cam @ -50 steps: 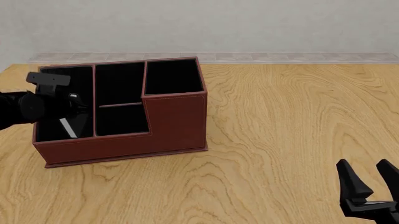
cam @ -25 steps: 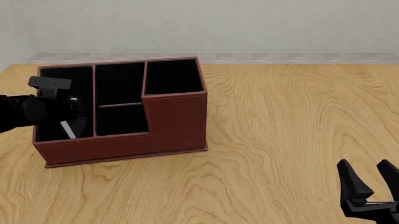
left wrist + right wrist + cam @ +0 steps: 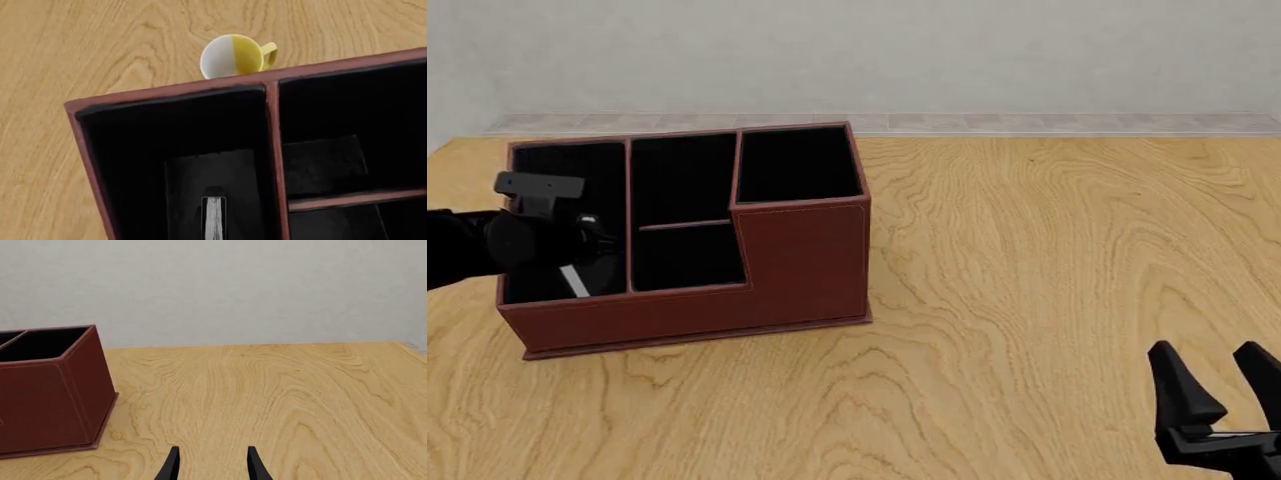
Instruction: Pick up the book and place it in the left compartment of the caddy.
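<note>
Looking along the left arm's own camera, the book (image 3: 213, 217) is showing as a pale page edge inside a dark cover, sitting down inside the left compartment (image 3: 173, 145) of the caddy (image 3: 267, 82), straight ahead of the lens with its long axis running along the compartment's length; the fingers themselves are not showing here, and a yellow and white cup (image 3: 237, 55) is peeking from beyond the caddy's rim on the wooden surface (image 3: 80, 45). From the front, the left hand (image 3: 561, 245) is hanging over that narrow left section, the white page edge slanting just below it, though whether it is pinching the book or spread I cannot tell. The right hand (image 3: 1221, 400) is idling well apart, near the surface's front edge. Its own camera is showing its two fingertips (image 3: 172, 465) parted, holding nothing.
</note>
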Robot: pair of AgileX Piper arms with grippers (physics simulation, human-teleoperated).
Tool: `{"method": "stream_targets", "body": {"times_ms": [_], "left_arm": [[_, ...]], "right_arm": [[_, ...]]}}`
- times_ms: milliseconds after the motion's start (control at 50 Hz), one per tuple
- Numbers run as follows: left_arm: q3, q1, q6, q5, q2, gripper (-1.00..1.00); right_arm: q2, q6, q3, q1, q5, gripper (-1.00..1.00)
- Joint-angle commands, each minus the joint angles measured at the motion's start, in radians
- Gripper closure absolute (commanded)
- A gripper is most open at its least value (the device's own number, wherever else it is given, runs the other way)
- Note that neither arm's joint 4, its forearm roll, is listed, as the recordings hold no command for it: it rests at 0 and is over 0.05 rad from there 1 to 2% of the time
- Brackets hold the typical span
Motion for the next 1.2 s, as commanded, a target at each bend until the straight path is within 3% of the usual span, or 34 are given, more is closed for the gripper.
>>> {"method": "stream_targets", "body": {"times_ms": [20, 920, 940, 1200], "left_arm": [[-0.006, -0.005, 0.006, -0.003, 0.005, 1.00], [-0.006, -0.006, -0.002, 0.008, 0.012, 1.00], [-0.007, -0.001, 0.001, 0.008, 0.013, -1.00], [-0.002, -0.002, 0.011, 0.002, 0.006, -1.00]], "right_arm": [[0.002, 0.001, 0.000, -0.001, -0.003, -1.00], [0.008, 0.002, 0.000, 0.003, -0.005, -1.00], [0.008, 0.001, -0.001, 0.003, -0.004, -1.00], [0.013, 0.002, 0.000, 0.002, -0.009, -1.00]]}}
